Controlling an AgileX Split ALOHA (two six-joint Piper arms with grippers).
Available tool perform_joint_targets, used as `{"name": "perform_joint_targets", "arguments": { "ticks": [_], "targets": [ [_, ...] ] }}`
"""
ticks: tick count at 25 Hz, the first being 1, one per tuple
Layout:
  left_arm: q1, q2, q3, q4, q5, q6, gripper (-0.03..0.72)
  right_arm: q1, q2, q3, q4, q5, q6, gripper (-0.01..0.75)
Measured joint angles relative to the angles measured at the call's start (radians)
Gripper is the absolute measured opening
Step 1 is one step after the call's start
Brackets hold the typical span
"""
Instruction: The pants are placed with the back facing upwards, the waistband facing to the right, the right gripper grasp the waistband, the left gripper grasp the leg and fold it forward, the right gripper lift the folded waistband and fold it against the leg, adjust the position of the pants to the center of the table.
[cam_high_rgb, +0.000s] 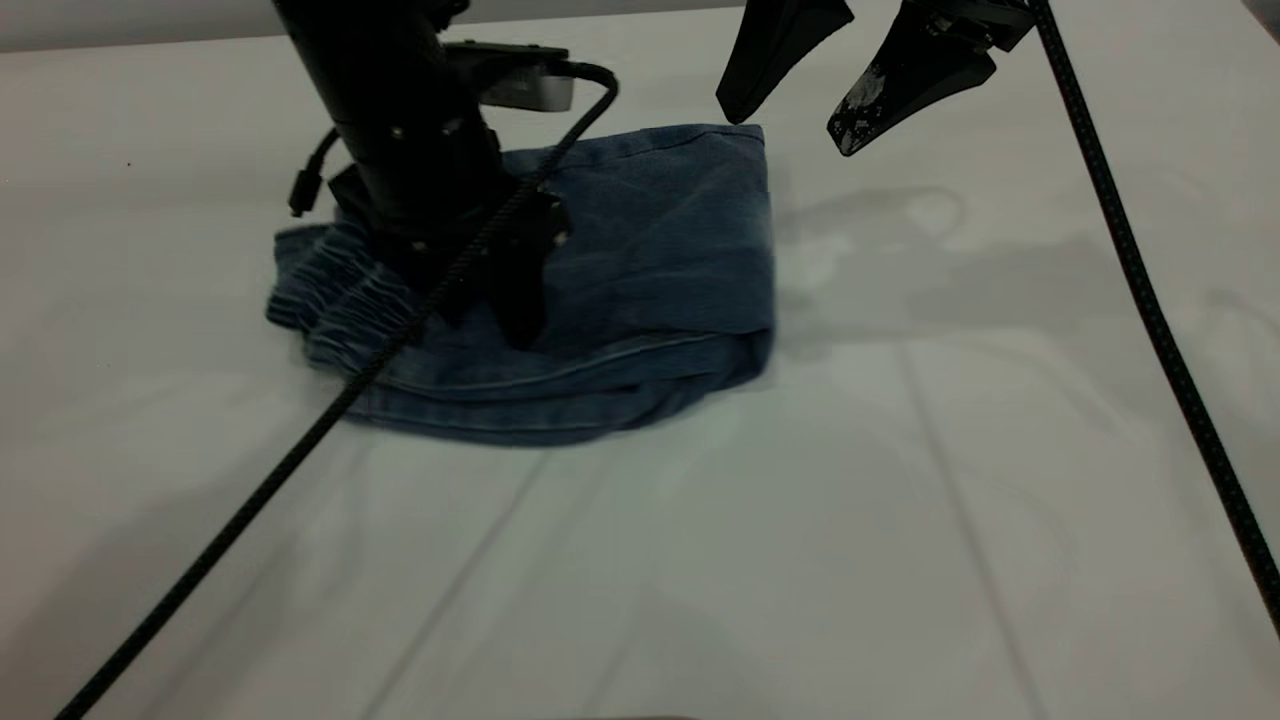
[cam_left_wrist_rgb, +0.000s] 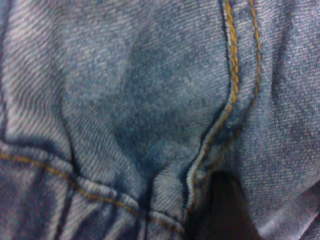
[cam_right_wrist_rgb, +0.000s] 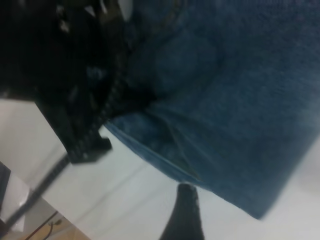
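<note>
The folded pants (cam_high_rgb: 620, 290) lie upper left on the white table (cam_high_rgb: 900, 520). The left gripper (cam_high_rgb: 500, 290) presses on them; its fingers are down in the cloth. The right gripper (cam_high_rgb: 790, 125) hangs spread wide at the top.

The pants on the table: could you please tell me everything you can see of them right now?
The pants are faded-blue denim, folded into a compact bundle on the white table, left of its middle. The gathered elastic waistband faces left; a stitched hem runs along the near edge, with orange seam stitching visible up close. The left gripper presses down on the top layer. The right gripper hangs open above the far right corner, apart from the cloth.
</note>
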Motion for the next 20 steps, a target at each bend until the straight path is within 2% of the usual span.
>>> {"name": "perform_joint_targets", "arguments": {
  "ticks": [9,15,20],
  "targets": [
    [-0.023,-0.035,0.002,-0.009,0.041,-0.015,0.358,0.000,-0.046,0.000,-0.006,-0.002,-0.002,0.549],
    [-0.023,-0.265,0.003,0.017,0.075,0.018,0.358,-0.001,-0.167,0.000,-0.027,0.024,-0.002,0.549],
    [-0.023,-0.508,0.003,0.139,0.163,0.021,0.358,-0.001,-0.330,0.000,-0.114,0.124,0.020,0.549]
  ]
}}
